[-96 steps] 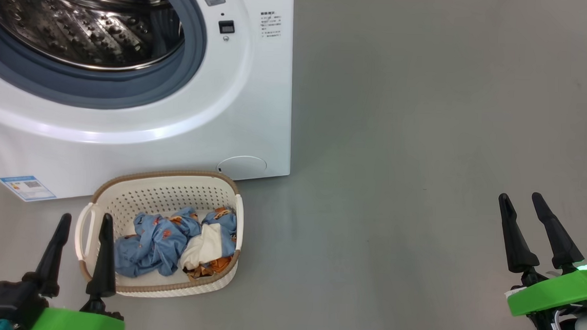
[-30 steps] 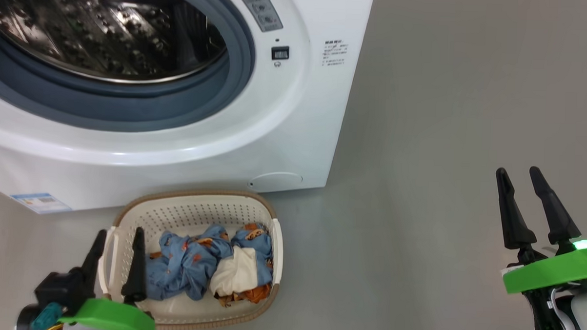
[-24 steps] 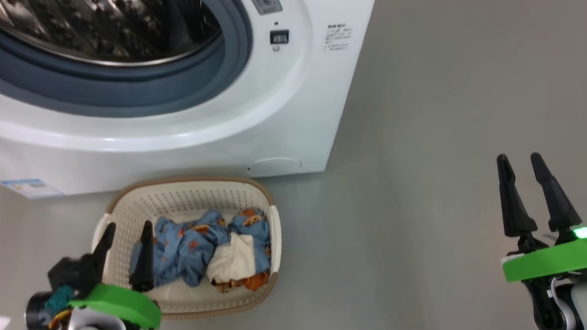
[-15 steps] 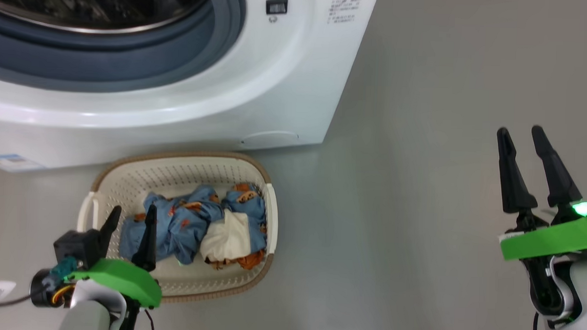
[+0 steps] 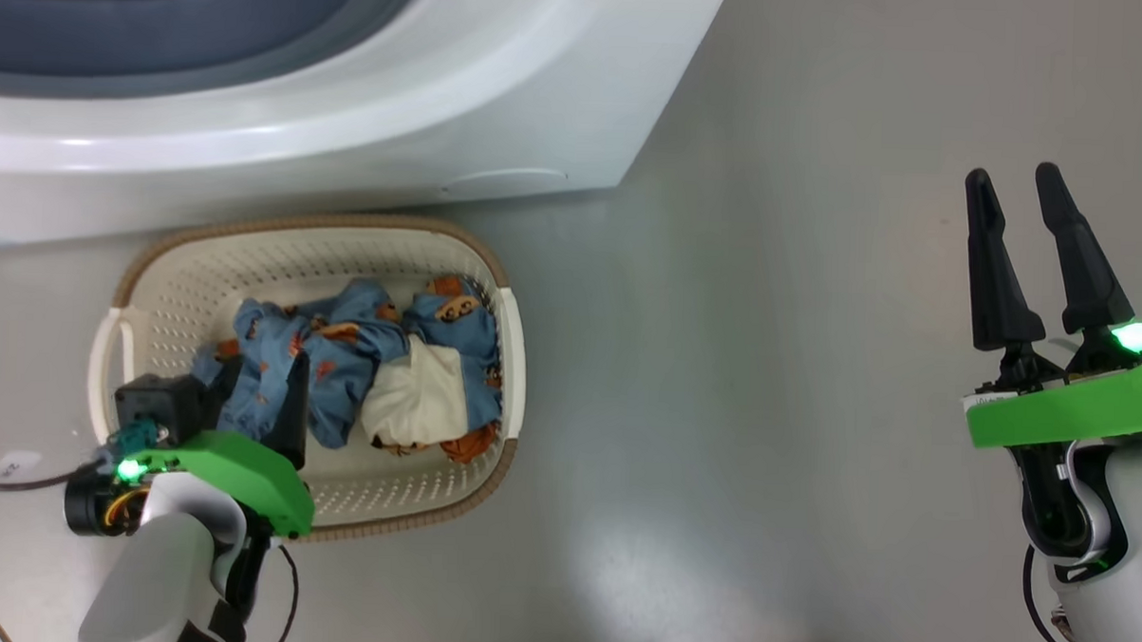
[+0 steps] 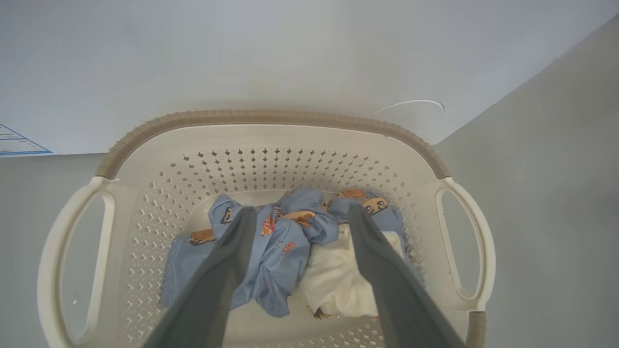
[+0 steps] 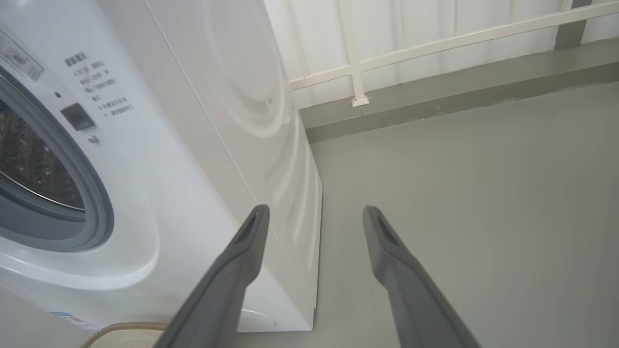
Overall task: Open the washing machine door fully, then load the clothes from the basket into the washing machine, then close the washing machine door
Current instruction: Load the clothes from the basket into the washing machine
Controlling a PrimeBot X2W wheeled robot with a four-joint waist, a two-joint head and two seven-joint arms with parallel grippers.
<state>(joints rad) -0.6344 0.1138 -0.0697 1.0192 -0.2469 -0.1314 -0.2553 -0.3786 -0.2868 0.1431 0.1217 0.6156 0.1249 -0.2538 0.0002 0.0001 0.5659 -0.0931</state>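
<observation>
Open jaws: left gripper (image 6: 302,209) above the basket (image 6: 271,117), right gripper (image 5: 1011,173) idle.
The clothes (image 6: 275,251) look soft and light: pinch the blue bunch, 9 o'clock of the cream patch.

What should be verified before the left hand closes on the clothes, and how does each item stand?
1. The left hand is open: ok.
2. Its fingers straddle the clothes: ok.
3. Fingers touching fabric: cannot tell.
4. All the clothes lie inside the basket: ok.
5. The washing machine opening is uncovered: ok.
6. The right hand is open, apart from the basket: ok.
</observation>
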